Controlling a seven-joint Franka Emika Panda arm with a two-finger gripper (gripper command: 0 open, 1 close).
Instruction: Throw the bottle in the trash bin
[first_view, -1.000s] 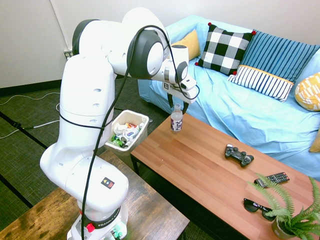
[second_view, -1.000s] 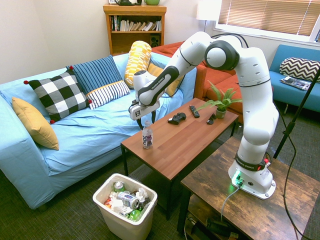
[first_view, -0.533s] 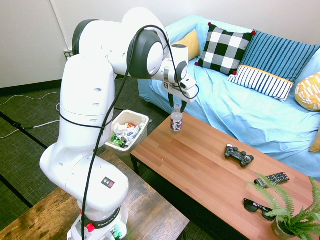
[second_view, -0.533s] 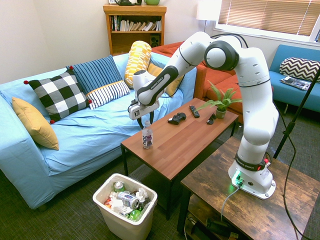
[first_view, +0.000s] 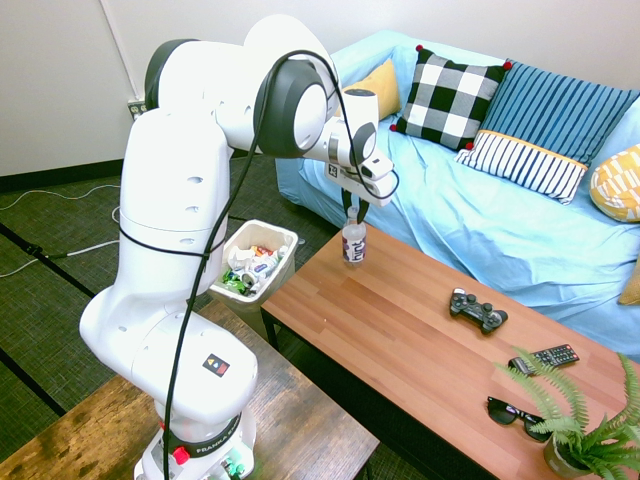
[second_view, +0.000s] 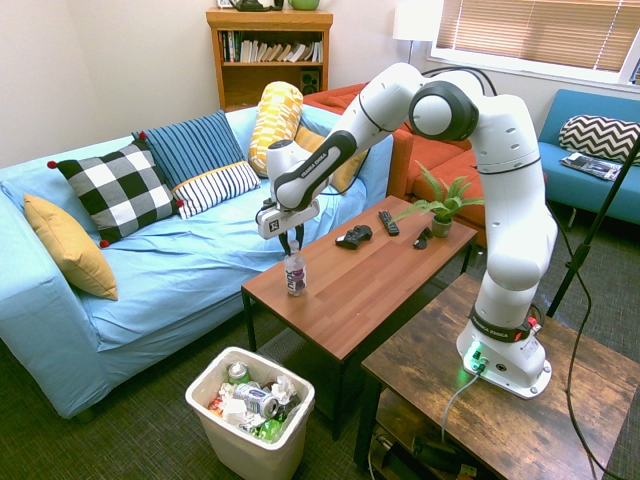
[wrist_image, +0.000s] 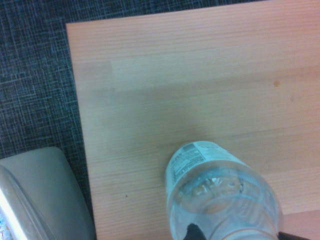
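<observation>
The bottle (first_view: 353, 242) (second_view: 295, 274) is small and clear, with a dark label band, and stands upright near the corner of the wooden coffee table (first_view: 400, 330) (second_view: 370, 275). My gripper (first_view: 352, 214) (second_view: 291, 245) comes down from above, its fingers closing on the bottle's neck and hiding the cap. The wrist view looks down the bottle (wrist_image: 220, 195) onto the table top. The trash bin (first_view: 280, 278) (second_view: 240, 450) is white, holds several cans and wrappers, and stands on the floor just off that table corner. Its edge (wrist_image: 40, 190) shows in the wrist view.
Further along the table lie a game controller (first_view: 477, 309), a remote (first_view: 543, 357), sunglasses (first_view: 515, 415) and a potted fern (first_view: 590, 425). A blue sofa (first_view: 500, 230) with cushions runs along the table's far side. The floor is dark carpet (second_view: 150, 440).
The fingers stood open on either side of the bottle's top and are now closing onto its neck. The bottle and the arm have barely shifted.
</observation>
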